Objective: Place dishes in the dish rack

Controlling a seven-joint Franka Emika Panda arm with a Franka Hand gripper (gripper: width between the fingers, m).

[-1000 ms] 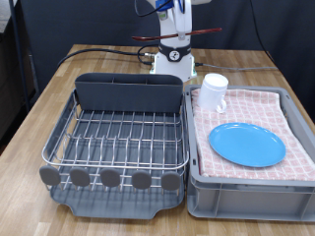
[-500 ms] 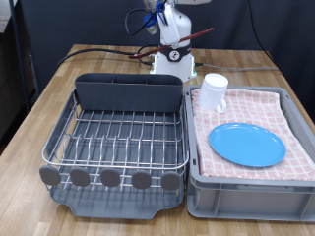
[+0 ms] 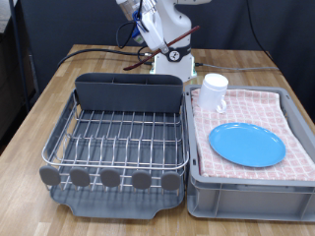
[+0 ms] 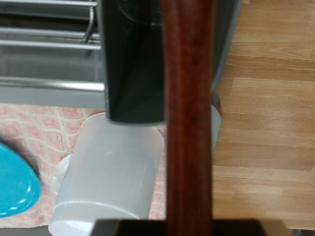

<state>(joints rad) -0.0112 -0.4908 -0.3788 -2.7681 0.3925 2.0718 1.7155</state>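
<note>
My gripper [image 3: 142, 22] hangs high above the back of the table, beyond the dish rack [image 3: 118, 138], at the exterior view's top. The wrist view shows a reddish-brown wooden spoon [image 4: 189, 118] running crosswise to the fingers, held in the shut gripper above the rack's dark grey caddy [image 4: 133, 59]. The spoon is clearly visible in the exterior view. A white mug [image 3: 213, 92] stands at the crate's back corner. The blue plate [image 3: 247, 145] lies flat on the pink cloth. The wire rack holds no dishes.
The grey crate [image 3: 246, 189] with pink checked cloth [image 4: 39, 128] sits against the rack on the exterior view's right. Cables [image 3: 98, 51] trail over the wooden table behind the rack. The robot's base [image 3: 172, 61] stands behind the caddy.
The hand has swung from above the base towards the exterior view's left and tilted. Mug, plate and rack have not moved.
</note>
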